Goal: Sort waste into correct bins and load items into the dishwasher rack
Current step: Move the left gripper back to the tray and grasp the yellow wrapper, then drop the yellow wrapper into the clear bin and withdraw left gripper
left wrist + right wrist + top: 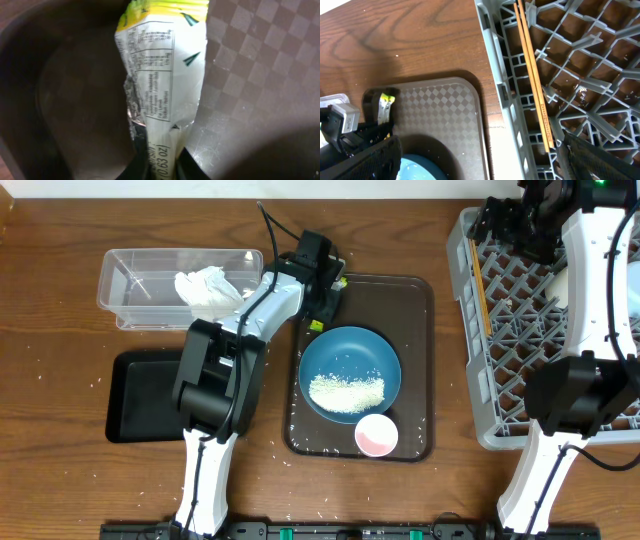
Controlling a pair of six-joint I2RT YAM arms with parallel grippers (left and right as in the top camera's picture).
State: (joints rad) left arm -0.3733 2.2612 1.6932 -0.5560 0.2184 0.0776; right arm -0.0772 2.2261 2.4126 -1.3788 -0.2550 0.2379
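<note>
My left gripper [162, 170] is shut on the yellow-green wrapper [162, 75], held over the far left corner of the brown serving tray [415, 360]. The overhead view shows this gripper [322, 295] with the wrapper [315, 326]. The dark-blue dish [350, 365] holds the rice heap [347, 392]; the pink cup [376, 434] stands beside it. Tissue paper [208, 288] lies in the clear tub [135, 280]. The black tray [140, 395] lies at left. My right gripper [485, 165] is open over the grey rack's [470, 330] left wall. The chopsticks [535, 80] lie in the rack. The light-blue bowl and the white cup are hidden.
Loose rice grains are scattered on the brown serving tray and the wooden table [60, 480] around it. My left arm [215, 380] crosses the gap between the black tray and the serving tray. My right arm [590, 310] covers much of the rack.
</note>
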